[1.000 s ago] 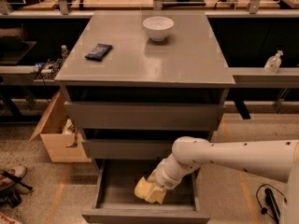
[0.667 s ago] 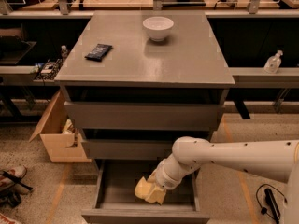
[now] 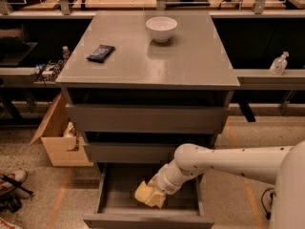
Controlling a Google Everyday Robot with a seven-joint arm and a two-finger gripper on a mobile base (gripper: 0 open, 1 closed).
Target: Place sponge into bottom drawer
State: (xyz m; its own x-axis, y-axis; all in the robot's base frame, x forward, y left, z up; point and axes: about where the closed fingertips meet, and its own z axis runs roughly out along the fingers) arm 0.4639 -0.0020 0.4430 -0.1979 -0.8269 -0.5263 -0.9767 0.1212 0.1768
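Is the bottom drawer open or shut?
Open: the bottom drawer is pulled out, floor showing, with the gripper and sponge in it.

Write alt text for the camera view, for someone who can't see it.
A white robot arm reaches from the right into the open bottom drawer, its pincer low inside at the pale yellow sponge. A white bowl and a dark packet sit on the grey cabinet top.

counter (image 3: 190,61) is looking matt grey, smooth | bowl (image 3: 161,27) by far edge is gleaming glossy white | tool (image 3: 157,187) below front edge is pinching soft foam sponge (image 3: 147,195) inside matt bottom drawer (image 3: 147,219)
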